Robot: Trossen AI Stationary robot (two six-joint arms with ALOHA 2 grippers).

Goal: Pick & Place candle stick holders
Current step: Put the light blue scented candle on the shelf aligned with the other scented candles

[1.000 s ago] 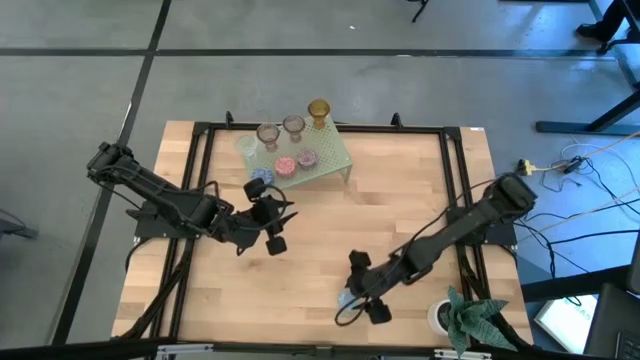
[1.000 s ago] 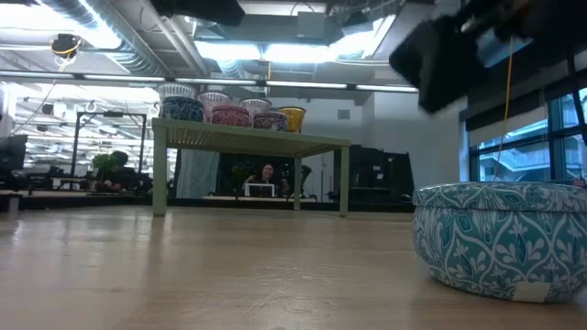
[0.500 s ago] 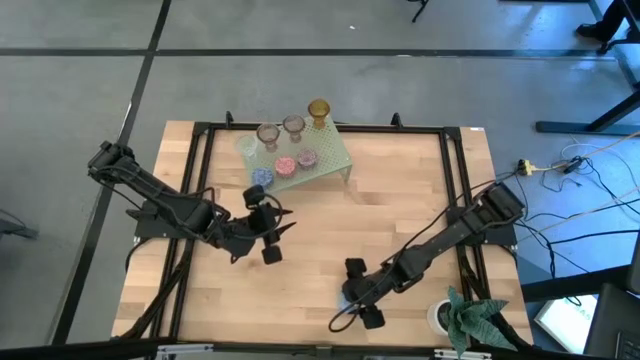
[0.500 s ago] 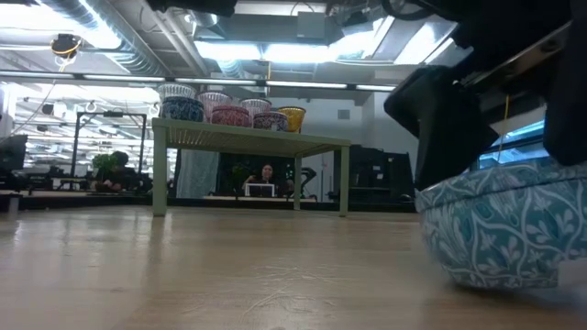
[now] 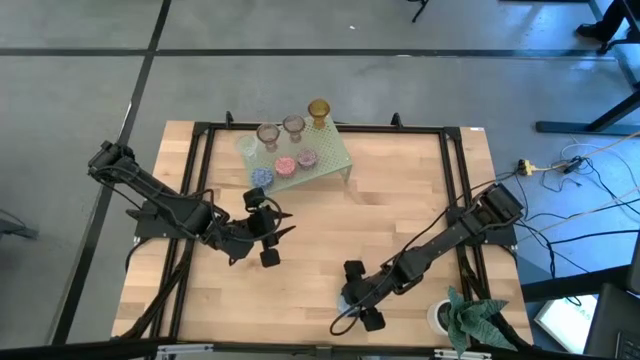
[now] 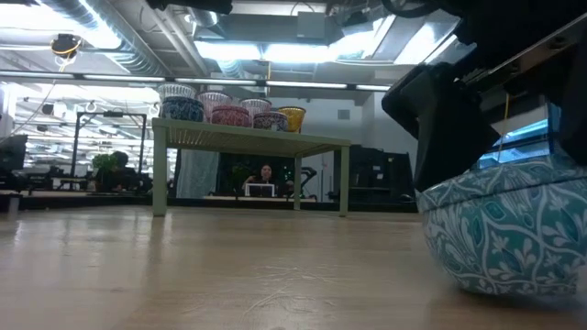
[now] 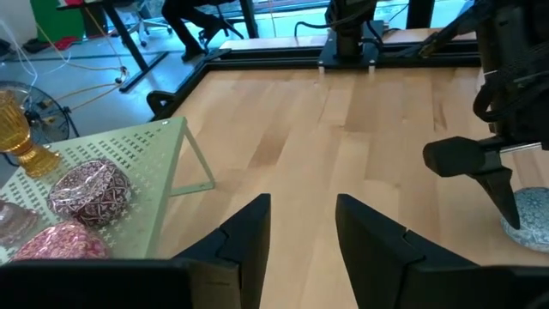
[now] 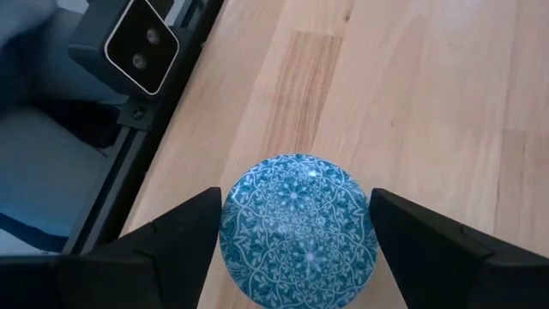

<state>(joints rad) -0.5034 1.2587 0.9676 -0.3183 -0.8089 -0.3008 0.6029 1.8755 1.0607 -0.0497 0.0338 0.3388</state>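
Observation:
A round teal-patterned candle stick holder (image 8: pixel 298 227) sits near the table's near edge, tilted in the low view (image 6: pixel 514 229). My right gripper (image 8: pixel 296 202) is open and straddles it from above; it is also in the high view (image 5: pixel 352 297). Several more holders (image 5: pixel 285 160), pink, blue, mauve and an amber stemmed one (image 5: pixel 318 110), stand on the pale green rack (image 5: pixel 335 155) at the far side. My left gripper (image 7: pixel 300 232) hovers open and holds nothing, over the table near the rack's near left corner (image 5: pixel 263 238). My right gripper has one finger (image 8: pixel 184 236) against one side of the teal holder (image 8: pixel 227 232) and the other finger (image 8: pixel 412 240) against the opposite side (image 8: pixel 371 232). The fingers slant down from the table's far right. The holder stays on the table, tipped.
A white pot with a green plant (image 5: pixel 450 318) stands at the near right corner, close to my right arm. A black frame rail and a small camera block (image 8: pixel 141 39) run along the near edge beside the teal holder. Bare wood lies between the two grippers.
My right gripper has come down over the teal holder until its fingers stand at both sides. The holder, flat on the table a second ago, has tipped and shifted a little under the fingers.

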